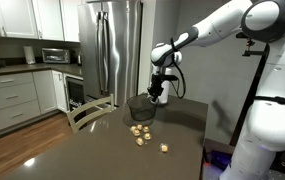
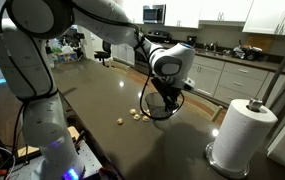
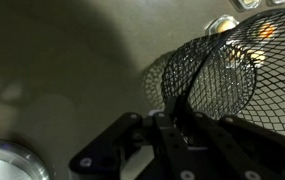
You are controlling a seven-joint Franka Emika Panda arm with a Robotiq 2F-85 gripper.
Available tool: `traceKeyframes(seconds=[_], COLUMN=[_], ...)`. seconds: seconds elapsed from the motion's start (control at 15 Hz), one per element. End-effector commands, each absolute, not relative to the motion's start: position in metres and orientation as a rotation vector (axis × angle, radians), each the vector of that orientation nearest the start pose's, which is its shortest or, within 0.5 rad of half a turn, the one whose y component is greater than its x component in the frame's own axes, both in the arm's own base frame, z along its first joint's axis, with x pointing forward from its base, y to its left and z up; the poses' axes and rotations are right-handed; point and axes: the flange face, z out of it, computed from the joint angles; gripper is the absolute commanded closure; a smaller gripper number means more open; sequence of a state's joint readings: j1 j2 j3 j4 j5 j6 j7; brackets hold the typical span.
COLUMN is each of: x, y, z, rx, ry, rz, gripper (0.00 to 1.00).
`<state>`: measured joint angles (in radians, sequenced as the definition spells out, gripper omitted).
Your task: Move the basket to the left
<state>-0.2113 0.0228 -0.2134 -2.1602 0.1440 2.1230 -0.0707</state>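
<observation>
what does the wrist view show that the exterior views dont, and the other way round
Only the wrist view: the mesh weave of the basket up close, with its rim between the fingers of the gripper. Only the exterior views: the robot arm and the fridge. Both: the basket, the gripper on it and the dark table.

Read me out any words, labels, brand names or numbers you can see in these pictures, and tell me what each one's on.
No text can be read in any view.
Microwave: any panel markings are too small and blurred to read.
Refrigerator: no lettering shows.
Paper towel roll: plain white, no print visible.
Basket: bare wire mesh, no label.
</observation>
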Motion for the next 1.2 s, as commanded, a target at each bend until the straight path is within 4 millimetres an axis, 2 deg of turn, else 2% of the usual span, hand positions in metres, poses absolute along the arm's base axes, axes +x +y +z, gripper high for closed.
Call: traceKeyframes(seconds=[0.0, 0.67, 1.13], x=[0.495, 0.543, 0.572], y=[-0.194, -0.102, -0.059], z=[0.394, 0.393, 0.382], rx=[-2.96, -3.003, -2.975], ry=[0.51, -0.055, -0.31], rz=[0.033, 0.134, 0.229], gripper=[0.94, 0.94, 0.94])
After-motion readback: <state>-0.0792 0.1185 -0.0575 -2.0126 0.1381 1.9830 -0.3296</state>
